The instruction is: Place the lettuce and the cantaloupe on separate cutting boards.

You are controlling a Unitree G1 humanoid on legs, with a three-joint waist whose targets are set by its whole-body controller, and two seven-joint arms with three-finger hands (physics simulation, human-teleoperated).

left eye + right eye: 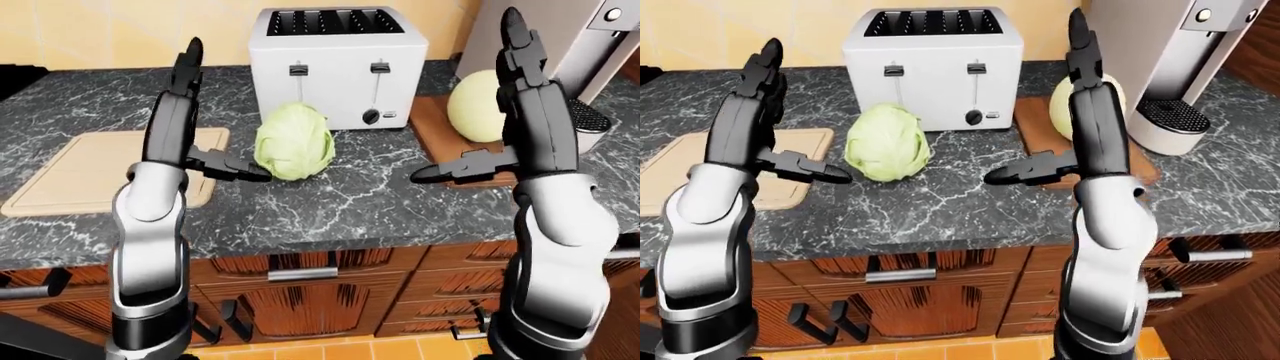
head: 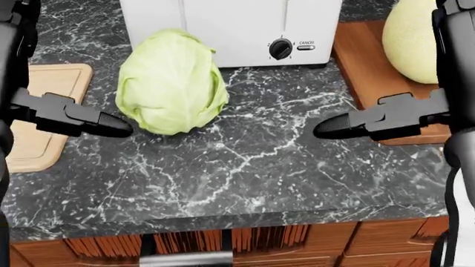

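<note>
In the left-eye view, the lettuce [image 1: 294, 141] sits on the dark marbled worktop [image 1: 340, 206], just below the white toaster [image 1: 337, 66] and between the two boards. It is a pale green, leafy, egg-shaped head with its long axis roughly upright. The left hand [image 1: 190, 124] stands open beside it, fingers pointing up and thumb reaching toward the lettuce, close to its left flank but not gripping. The light wooden cutting board [image 1: 90, 169] lies at the worktop's left end, bare. The right hand [image 1: 505, 120] is also open, raised flat, thumb pointing left, holding nothing. The cantaloupe [image 1: 476, 116], a smooth cream-yellow ball, already rests on the reddish-brown cutting board [image 1: 432, 127] toward the right end.

In the head view, the left thumb tip comes just beside the lettuce's lower left; whether it touches I cannot tell. The right thumb stops well short of it, over bare stone near the dark board's edge.

In the right-eye view, a grey coffee machine [image 1: 1175, 75] stands at the right end past the melon.

My judgement: the lettuce lies to the right of the left hand, which is the nearer one, and the light board lies left. So the lettuce likely needs just the left hand to close in, then a carry leftward. Its rounded, loose-leaved surface may slip or roll.
</note>
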